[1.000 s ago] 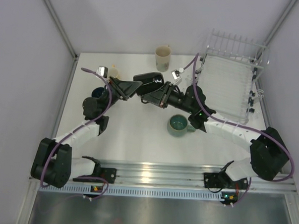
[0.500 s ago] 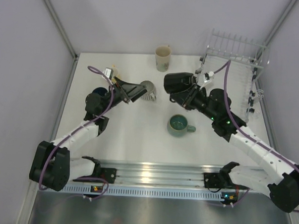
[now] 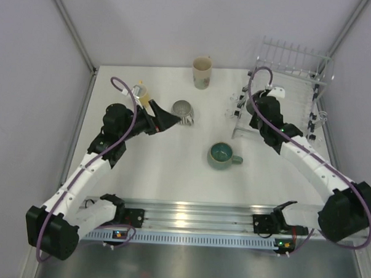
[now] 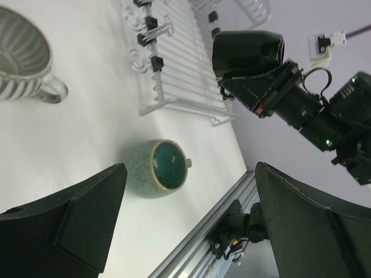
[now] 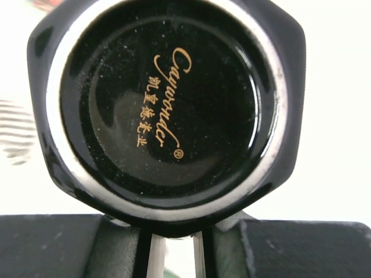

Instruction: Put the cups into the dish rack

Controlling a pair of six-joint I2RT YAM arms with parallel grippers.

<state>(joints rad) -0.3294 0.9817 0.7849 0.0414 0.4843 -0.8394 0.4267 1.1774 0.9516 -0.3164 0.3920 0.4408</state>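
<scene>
A black cup (image 5: 168, 104) fills the right wrist view bottom-first, and my right gripper (image 5: 174, 243) is shut on it. This gripper (image 3: 260, 114) hangs over the near-left part of the dish rack (image 3: 292, 82). In the left wrist view the black cup (image 4: 248, 51) is held above the rack (image 4: 179, 75). My left gripper (image 3: 166, 120) is open and holds nothing, just left of the grey ribbed cup (image 3: 182, 111). Between its spread fingers (image 4: 87, 220) the teal-green cup (image 4: 159, 168) shows on the table. A cream cup (image 3: 202, 72) stands at the back. A yellow cup (image 3: 141, 91) peeks out behind the left arm.
The teal-green cup (image 3: 222, 156) sits mid-table in front of the rack's near-left corner. Grey walls close in the table on the left, back and right. A metal rail (image 3: 194, 216) with both arm bases runs along the near edge.
The left gripper opened and moved lower. The right arm carried the black cup from mid-table to over the rack, uncovering the grey ribbed cup.
</scene>
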